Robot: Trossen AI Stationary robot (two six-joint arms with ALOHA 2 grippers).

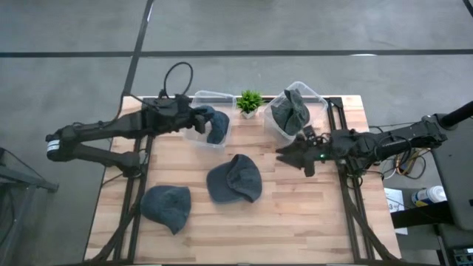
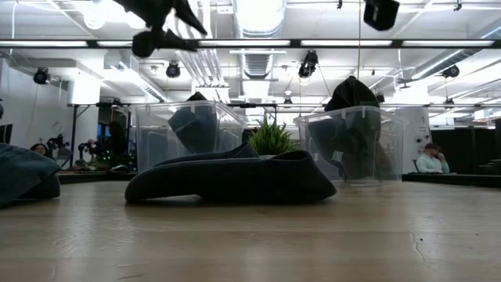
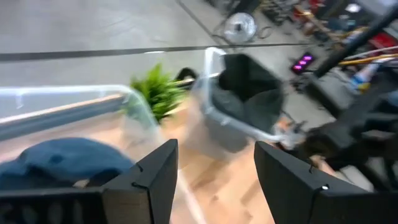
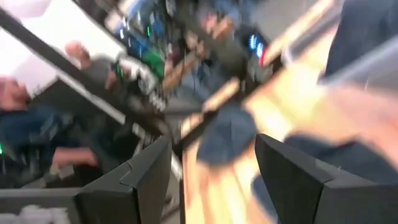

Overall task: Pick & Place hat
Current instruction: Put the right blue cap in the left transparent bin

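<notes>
Dark jointed arms, black cables

1 hat in each of 2 bins, plant between

**Where your four cameras sit**

Your high view looks straight down on the whole table and both arms. Your low view sits at tabletop height on the near edge, facing level across to the far bins and the room behind. Both share the small plant at the far edge. Each wrist camera looks close past its own two dark fingers, across the tabletop.
</notes>
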